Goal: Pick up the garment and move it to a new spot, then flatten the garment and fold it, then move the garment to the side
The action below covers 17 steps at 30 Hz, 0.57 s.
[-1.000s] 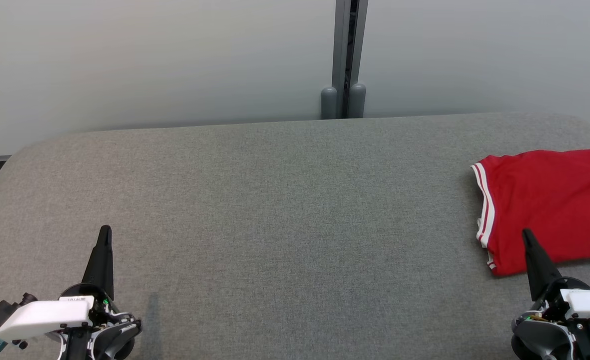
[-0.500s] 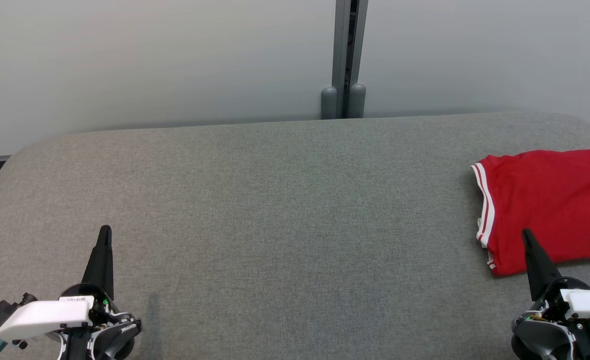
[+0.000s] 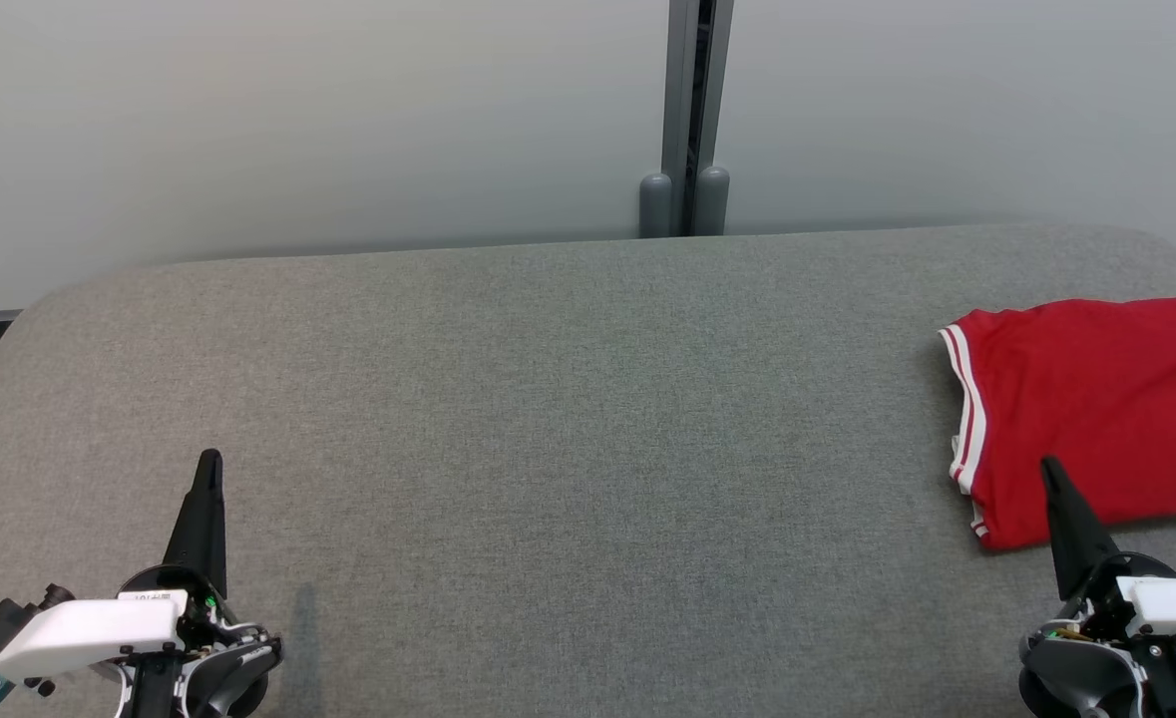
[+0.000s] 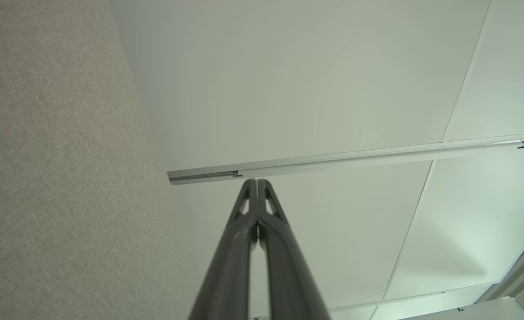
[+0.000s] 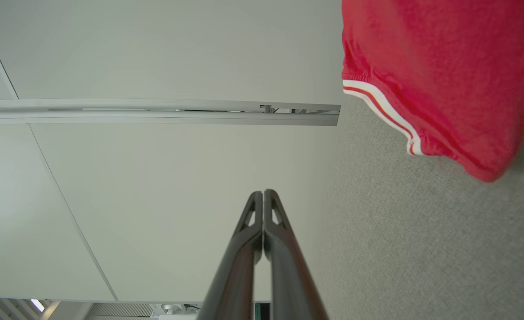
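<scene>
Red garment with white-striped trim (image 3: 1096,409) lies at the right end of the grey fabric table (image 3: 548,419). Left gripper (image 3: 210,459) and right gripper (image 3: 1048,467) are closed, empty, the right near it

The table (image 3: 548,419) has a grey woven cover, and its two far corners are rounded. At the end on the robot's right lies a red garment (image 3: 1096,409), flat on the cover. Its edge with the white striped trim faces the middle of the table.
</scene>
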Tool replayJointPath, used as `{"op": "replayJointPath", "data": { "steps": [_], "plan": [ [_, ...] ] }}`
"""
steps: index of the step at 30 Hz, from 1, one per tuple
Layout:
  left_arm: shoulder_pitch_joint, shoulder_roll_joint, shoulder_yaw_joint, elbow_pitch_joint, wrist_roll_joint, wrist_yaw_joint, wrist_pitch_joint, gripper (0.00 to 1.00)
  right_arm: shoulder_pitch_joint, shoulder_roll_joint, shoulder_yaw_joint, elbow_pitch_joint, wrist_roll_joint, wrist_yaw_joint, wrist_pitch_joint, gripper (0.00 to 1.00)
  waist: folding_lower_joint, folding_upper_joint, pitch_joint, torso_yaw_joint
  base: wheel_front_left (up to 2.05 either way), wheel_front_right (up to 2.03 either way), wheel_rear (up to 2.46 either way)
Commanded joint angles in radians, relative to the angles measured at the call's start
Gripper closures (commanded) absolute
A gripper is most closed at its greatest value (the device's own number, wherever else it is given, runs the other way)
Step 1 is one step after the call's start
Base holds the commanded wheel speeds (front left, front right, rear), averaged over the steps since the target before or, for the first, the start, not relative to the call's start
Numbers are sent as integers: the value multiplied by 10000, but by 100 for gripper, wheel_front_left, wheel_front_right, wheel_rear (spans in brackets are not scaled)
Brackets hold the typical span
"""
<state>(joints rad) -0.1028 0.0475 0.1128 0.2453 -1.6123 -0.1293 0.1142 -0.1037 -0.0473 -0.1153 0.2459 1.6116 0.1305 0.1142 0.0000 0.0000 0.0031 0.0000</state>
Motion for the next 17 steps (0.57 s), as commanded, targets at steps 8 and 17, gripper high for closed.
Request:
{"op": "replayJointPath", "data": {
  "steps": [8,17],
  "plan": [
    [-124,52,37,8,-12,-33,34,100,-82,-47,-9,-26,22,4,28,100,0,0,0,0,0,0,0],
    [-124,52,37,8,-12,-33,34,100,-82,-47,-8,-26,23,4,27,100,0,0,0,0,0,0,0]
  ]
}}
